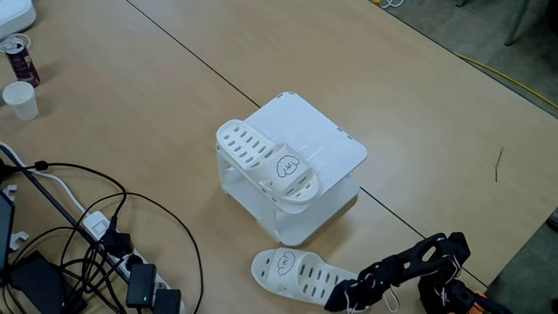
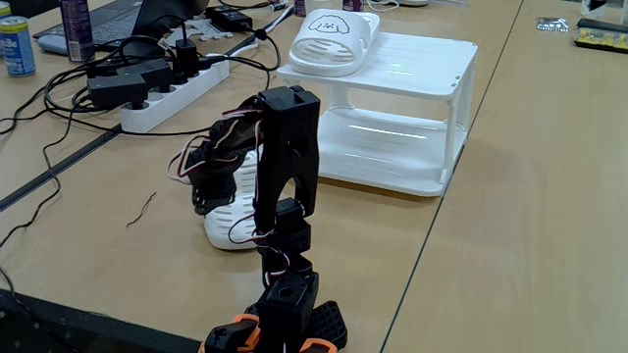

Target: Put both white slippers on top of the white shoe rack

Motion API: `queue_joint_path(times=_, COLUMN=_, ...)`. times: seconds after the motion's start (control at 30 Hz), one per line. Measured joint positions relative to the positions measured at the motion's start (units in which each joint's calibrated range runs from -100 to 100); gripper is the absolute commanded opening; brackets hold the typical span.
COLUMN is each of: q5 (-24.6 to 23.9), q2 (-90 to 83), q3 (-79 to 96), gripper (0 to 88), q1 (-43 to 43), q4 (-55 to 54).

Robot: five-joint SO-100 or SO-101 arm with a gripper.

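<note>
Shoe rack [image 1: 336, 144], white, stands mid-tabletop; one white slipper [image 1: 266, 161] lies on its top shelf, overhanging the near-left edge, so a nudge could tip it off. Second slipper [image 1: 296, 270] lies on the tabletop beside the rack's base. Gripper [image 1: 344, 295] sits at its heel; jaw state cannot be told. A shallow grasp risks slippage.

One slipper [image 1: 266, 164] sits on top of the shoe rack [image 1: 327, 139], at its left edge in a fixed view. The other slipper [image 1: 296, 269] lies on the table [image 1: 157, 113] just in front, the gripper [image 1: 347, 295] at its heel end.
</note>
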Motion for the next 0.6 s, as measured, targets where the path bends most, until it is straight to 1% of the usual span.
queue_joint_path(times=0.23, q5=0.00, q2=4.70, q3=-3.95, gripper=0.7, q1=0.75, q4=-0.09)
queue_joint_path(times=0.6, q5=0.00, q2=5.11, q3=-3.86, gripper=0.7, q1=11.39, q4=0.00)
